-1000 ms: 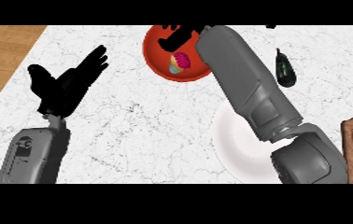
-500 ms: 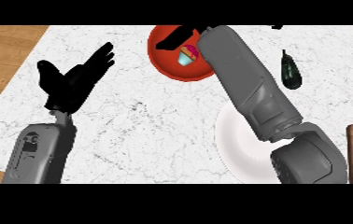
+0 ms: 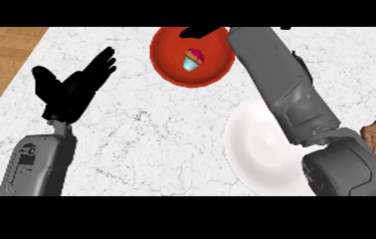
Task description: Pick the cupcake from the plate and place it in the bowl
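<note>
One cupcake (image 3: 192,59) lies inside the red bowl (image 3: 170,63), at about seven o'clock from the right hand (image 3: 200,32), whose fingers cannot be told. The white plate (image 3: 253,148) sits at five o'clock. The left hand (image 3: 72,87) rests open, fingers straight.

The cupcake (image 3: 192,59), pink-topped with a blue and tan wrapper, lies seemingly tipped inside the red bowl (image 3: 170,63) at the far centre. The white plate (image 3: 253,148) sits near right.
</note>
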`<action>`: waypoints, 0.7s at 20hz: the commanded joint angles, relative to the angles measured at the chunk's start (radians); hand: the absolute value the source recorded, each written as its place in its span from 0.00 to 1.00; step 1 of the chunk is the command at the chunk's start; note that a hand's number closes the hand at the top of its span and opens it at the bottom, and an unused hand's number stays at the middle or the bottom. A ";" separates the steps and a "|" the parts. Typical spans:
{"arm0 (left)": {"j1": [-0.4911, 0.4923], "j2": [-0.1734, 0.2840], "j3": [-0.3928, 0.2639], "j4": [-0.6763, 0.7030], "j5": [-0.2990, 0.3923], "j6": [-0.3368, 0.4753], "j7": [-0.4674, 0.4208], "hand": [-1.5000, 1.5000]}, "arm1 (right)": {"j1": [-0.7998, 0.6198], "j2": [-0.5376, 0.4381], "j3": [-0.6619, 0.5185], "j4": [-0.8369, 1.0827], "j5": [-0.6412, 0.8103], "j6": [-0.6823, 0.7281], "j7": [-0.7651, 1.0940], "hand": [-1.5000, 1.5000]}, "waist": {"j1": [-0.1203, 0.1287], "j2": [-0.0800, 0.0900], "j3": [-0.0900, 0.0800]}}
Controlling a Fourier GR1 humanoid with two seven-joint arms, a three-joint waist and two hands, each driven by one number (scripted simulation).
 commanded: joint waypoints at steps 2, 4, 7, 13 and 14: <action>0.029 0.013 0.019 -0.005 0.008 -0.003 -0.001 0.50 | 0.027 -0.113 -0.023 0.004 -0.012 0.033 -0.070 0.00 | -0.031 -0.009 0.001; 0.043 -0.001 0.012 -0.008 -0.017 0.029 -0.003 0.50 | 0.046 -0.124 -0.025 -0.001 -0.017 0.066 -0.142 0.00 | -0.045 -0.016 0.002; 0.060 0.006 0.015 -0.027 -0.007 0.021 0.019 0.50 | 0.072 -0.164 -0.021 -0.007 -0.025 0.188 -0.262 0.00 | -0.062 -0.025 0.002; 0.077 0.050 0.064 -0.014 0.011 0.003 0.010 0.50 | 0.118 -0.255 -0.047 -0.038 -0.076 0.383 -0.405 0.00 | -0.107 -0.042 0.002; 0.099 0.035 0.060 -0.045 0.026 0.005 0.028 0.50 | 0.134 -0.258 -0.053 -0.040 -0.092 0.445 -0.453 0.00 | -0.106 -0.044 0.002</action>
